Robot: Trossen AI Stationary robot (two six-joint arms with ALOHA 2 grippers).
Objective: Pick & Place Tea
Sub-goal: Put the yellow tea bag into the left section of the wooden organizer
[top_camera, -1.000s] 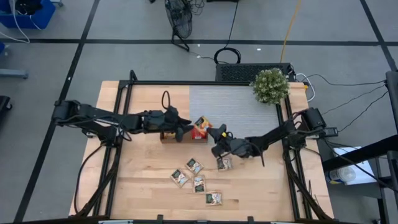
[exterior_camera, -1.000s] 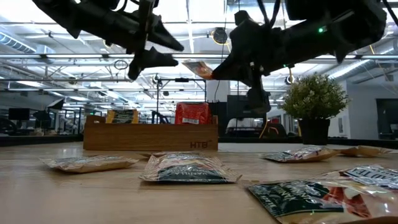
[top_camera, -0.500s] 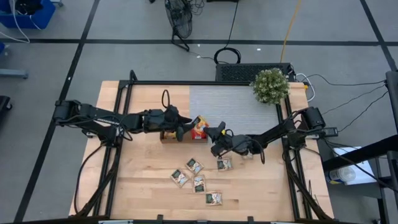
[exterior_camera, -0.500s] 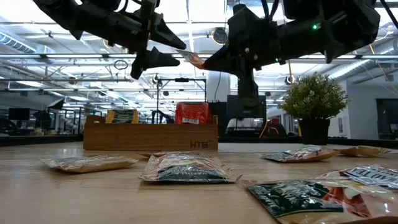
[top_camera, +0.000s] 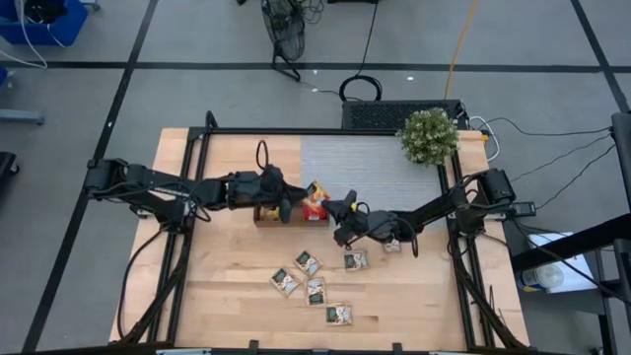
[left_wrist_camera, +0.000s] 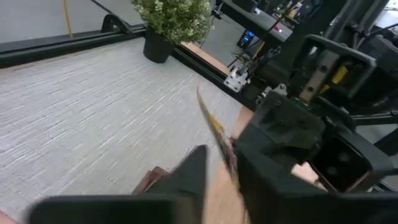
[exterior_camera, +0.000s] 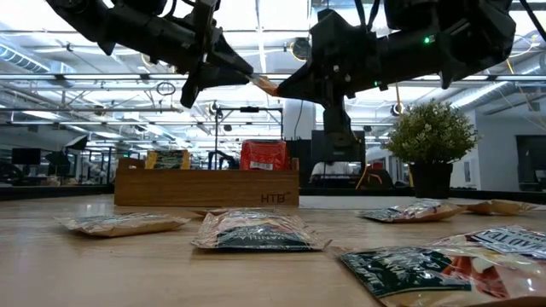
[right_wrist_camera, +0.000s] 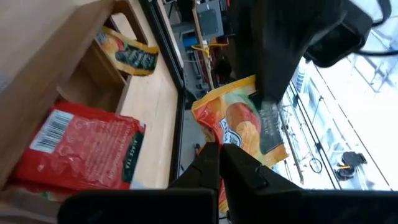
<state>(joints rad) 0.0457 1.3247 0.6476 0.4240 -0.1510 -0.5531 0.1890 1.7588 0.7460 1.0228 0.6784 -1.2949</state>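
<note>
An orange tea sachet (top_camera: 315,193) (exterior_camera: 264,83) hangs in the air above the brown wooden tray (top_camera: 271,214) (exterior_camera: 205,188), between my two grippers. My left gripper (top_camera: 296,205) (exterior_camera: 250,75) reaches it from the table's left and is closing on it. My right gripper (top_camera: 338,212) (exterior_camera: 281,85) reaches it from the right and is shut on it. A red sachet (right_wrist_camera: 81,149) and an orange one (right_wrist_camera: 127,53) stand in the tray's compartments. Several green-and-white sachets (top_camera: 314,281) lie flat on the table. My left gripper is closing on the orange sachet between its two fingers at the edge (right_wrist_camera: 268,127) farthest from my right gripper, coming slanting from the table's left. The sachet shows edge-on (left_wrist_camera: 214,130) between its fingers. It is lifted clear above the tray. My right gripper pinches the same sachet between its two fingers at the opposite edge (right_wrist_camera: 222,142), coming about level from the table's right. The sachet sticks out past the fingertips toward my left gripper, clear of the tray and table.
A potted plant (top_camera: 428,135) stands at the far right corner on a grey mat (top_camera: 370,168). More sachets lie near the right side (top_camera: 355,259) (exterior_camera: 414,211) and close to the low camera (exterior_camera: 256,232). Bare wood lies left of the loose sachets.
My right gripper has carried the orange sachet a little left and up, to my left gripper. My left gripper's fingers, open a second ago, are closing onto the sachet's free edge. Only my right gripper holds it now.
</note>
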